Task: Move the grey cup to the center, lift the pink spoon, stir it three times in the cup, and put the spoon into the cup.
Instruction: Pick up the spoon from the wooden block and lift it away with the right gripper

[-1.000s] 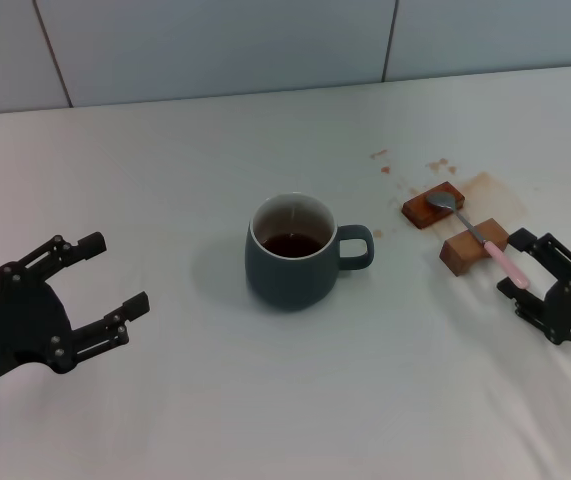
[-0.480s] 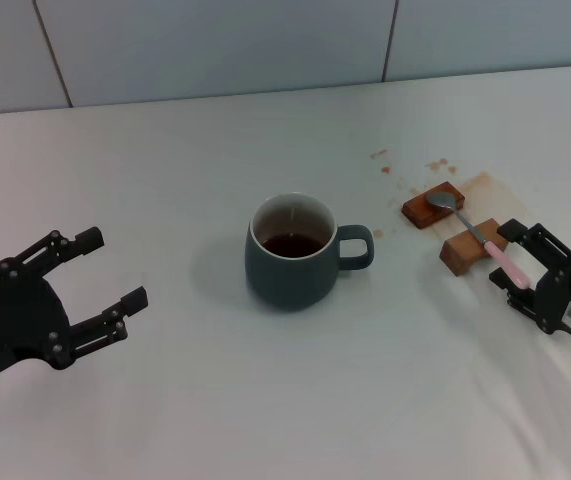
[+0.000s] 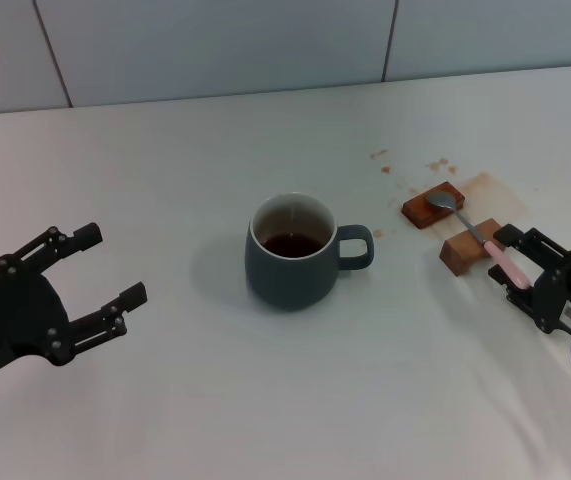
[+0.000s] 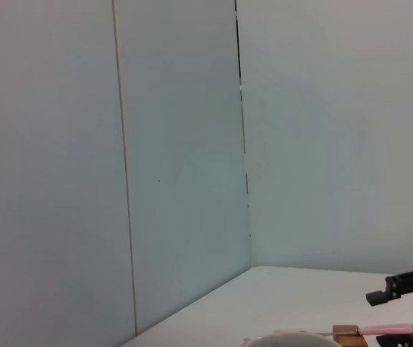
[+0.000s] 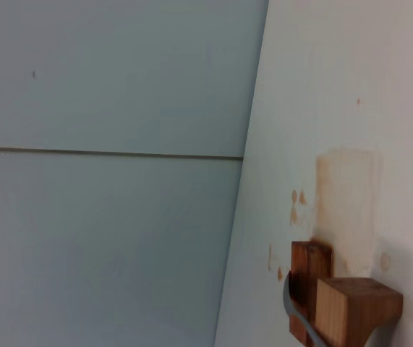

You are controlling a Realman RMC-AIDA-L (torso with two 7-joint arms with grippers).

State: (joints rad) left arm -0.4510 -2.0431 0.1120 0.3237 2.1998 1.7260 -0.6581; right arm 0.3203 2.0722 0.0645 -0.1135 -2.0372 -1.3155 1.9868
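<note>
The grey cup [image 3: 290,258] stands mid-table with dark brown liquid inside and its handle toward the right; its rim just shows in the left wrist view [image 4: 287,337]. The pink spoon [image 3: 485,240] lies across two brown wooden blocks, its silver bowl on the far block and its pink handle pointing toward me. It also shows in the left wrist view [image 4: 387,329], and its metal part shows in the right wrist view [image 5: 296,312]. My right gripper [image 3: 501,257] is open, with its fingers on either side of the handle's end. My left gripper [image 3: 113,264] is open and empty, well left of the cup.
The far wooden block [image 3: 430,208] and the near wooden block [image 3: 470,246] sit right of the cup, with brown stains [image 3: 485,185] on the white table around them. A tiled wall [image 3: 265,40] runs along the back edge.
My right gripper has moved in toward the spoon, so its fingers now flank the end of the pink handle. My left gripper has stayed where it was.
</note>
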